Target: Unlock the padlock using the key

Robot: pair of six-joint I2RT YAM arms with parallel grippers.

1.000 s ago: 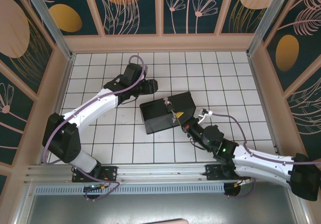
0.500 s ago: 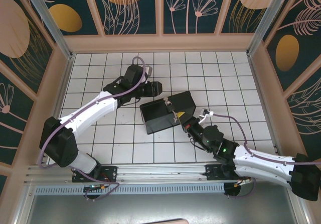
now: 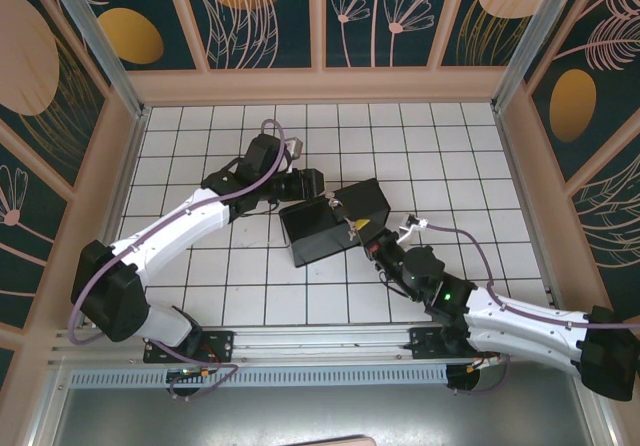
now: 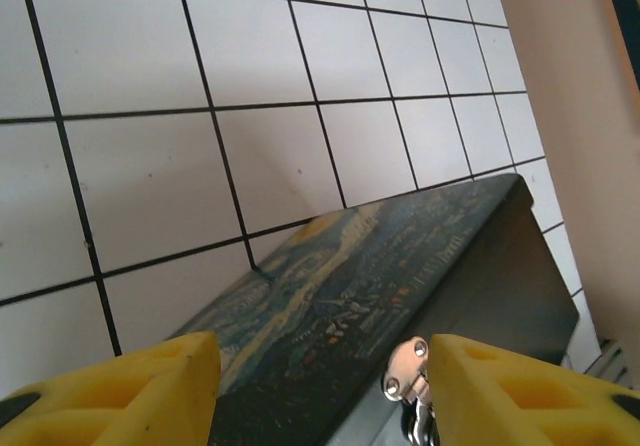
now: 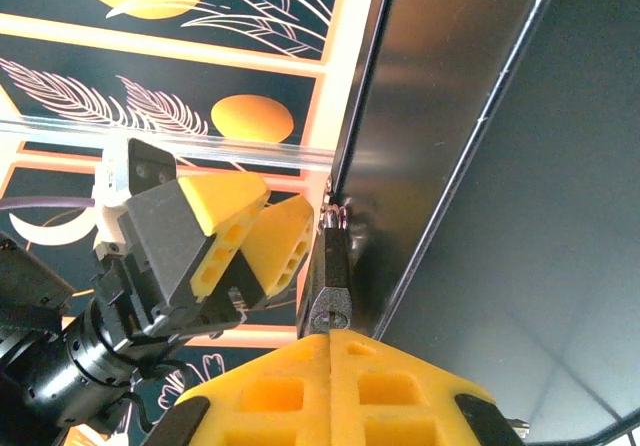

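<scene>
At the bottom middle of the right-wrist view, the right end effector is clenched on what looks to be the key; its blade points up the frame at the small black padlock on the edge of the dark box; beyond, the left end effector stands released, fingers in the air beside the back edge of the box on the tiled counter; the step probably goes best if the left clamps the box first, then the blade stays in line with the keyhole, pushes straight and twists.
</scene>
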